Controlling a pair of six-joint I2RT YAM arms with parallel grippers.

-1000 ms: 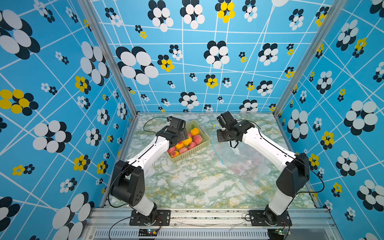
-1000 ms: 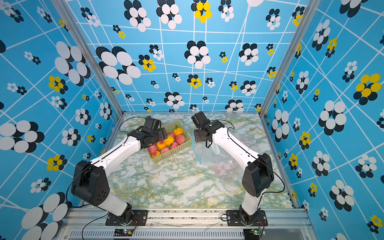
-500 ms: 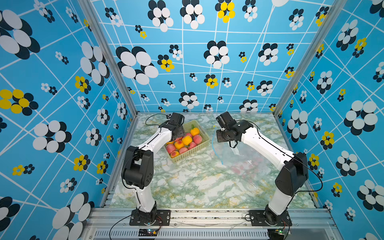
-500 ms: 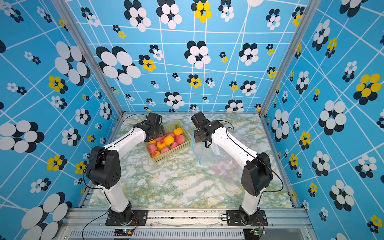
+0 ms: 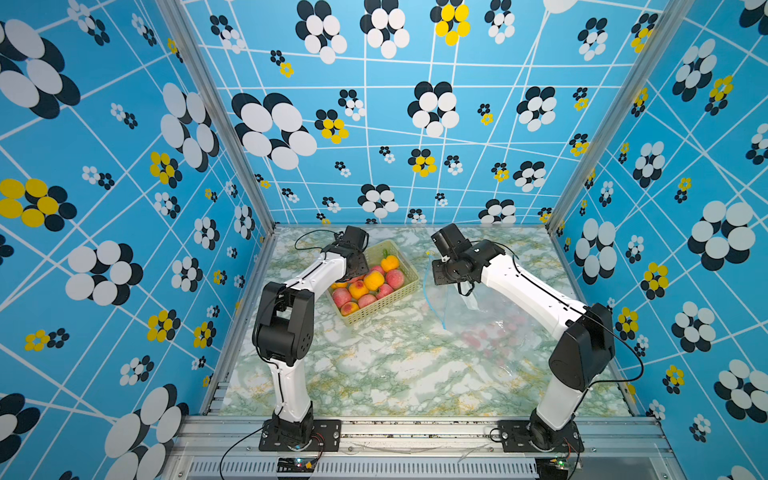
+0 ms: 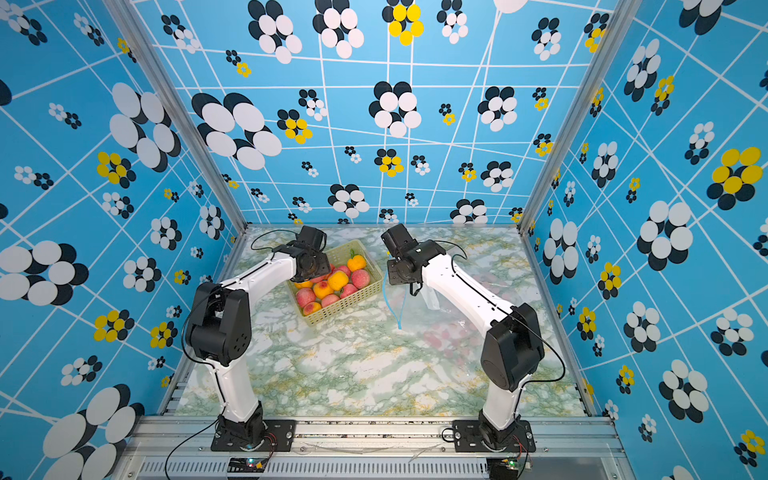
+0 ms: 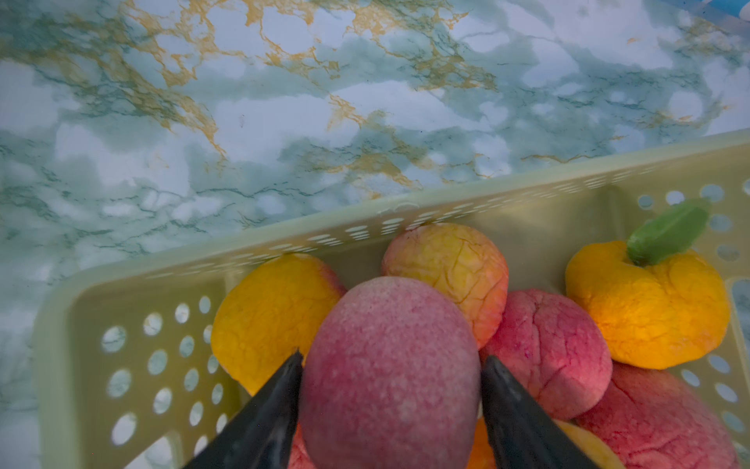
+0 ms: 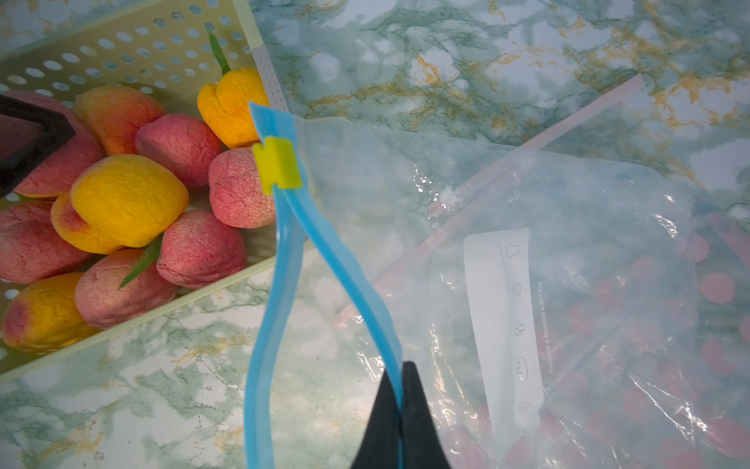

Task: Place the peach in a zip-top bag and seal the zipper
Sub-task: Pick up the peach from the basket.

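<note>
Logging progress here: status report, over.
Left gripper straddles pink peach in basket, grip unconfirmed. Right gripper shut on zip-top bag rim, mouth open. Nothing blocking.

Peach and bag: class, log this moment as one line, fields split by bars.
left gripper: jaws astride peach in basket, grip unclear | right gripper: shut on zip-top bag zipper edge | bag mouth: open
</note>
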